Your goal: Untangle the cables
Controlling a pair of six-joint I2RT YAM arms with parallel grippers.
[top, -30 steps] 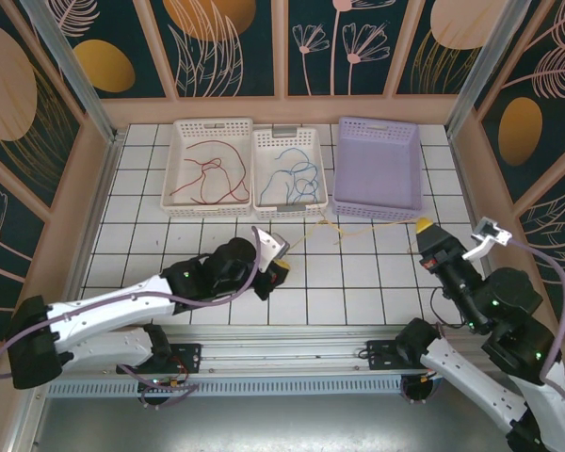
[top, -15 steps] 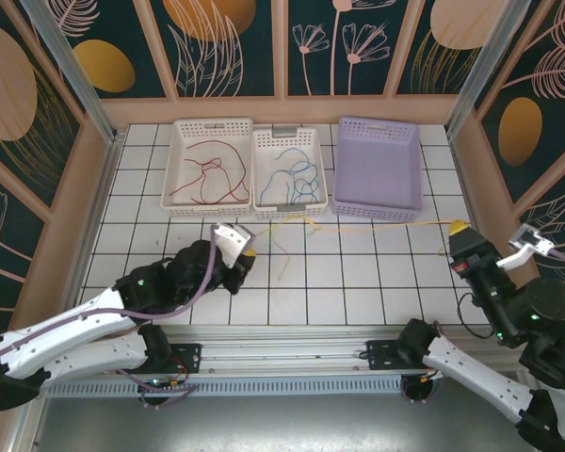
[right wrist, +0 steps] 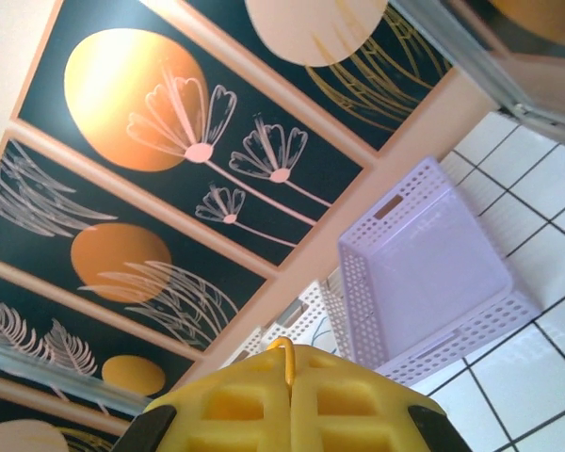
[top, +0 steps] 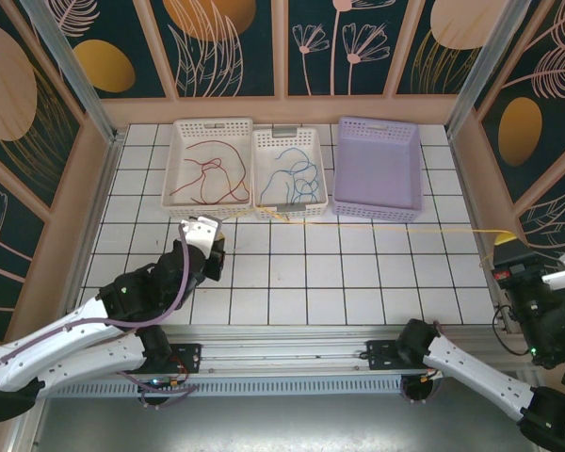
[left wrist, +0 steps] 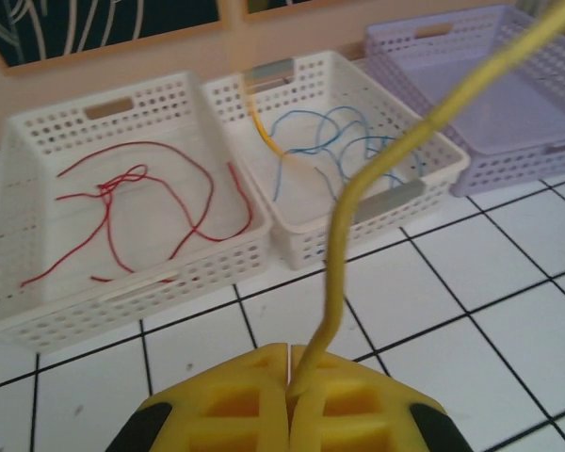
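Note:
A yellow cable [top: 395, 224] is stretched in a nearly straight line across the tiles, just in front of the baskets. My left gripper [top: 215, 247] is shut on its left end. In the left wrist view the yellow cable [left wrist: 344, 217] rises from the closed left gripper [left wrist: 290, 372] and bends off to the upper right. At the far right, my right gripper [top: 506, 247] is shut on the other end, and a small loop of yellow cable [right wrist: 284, 350] sticks out of the closed right gripper [right wrist: 290, 377]. A red cable [top: 212, 169] lies in the left white basket [top: 176, 209]. A blue cable [top: 297, 174] lies in the middle white basket [top: 292, 212].
An empty purple basket [top: 407, 209] stands to the right of the two white ones, at the back of the tiled table. Patterned walls close in the back and both sides. The right gripper is close to the right wall [top: 480, 179].
The grippers have drawn apart, the left one going left and back, the right one going right to the wall. The slack yellow cable between them is now pulled straight.

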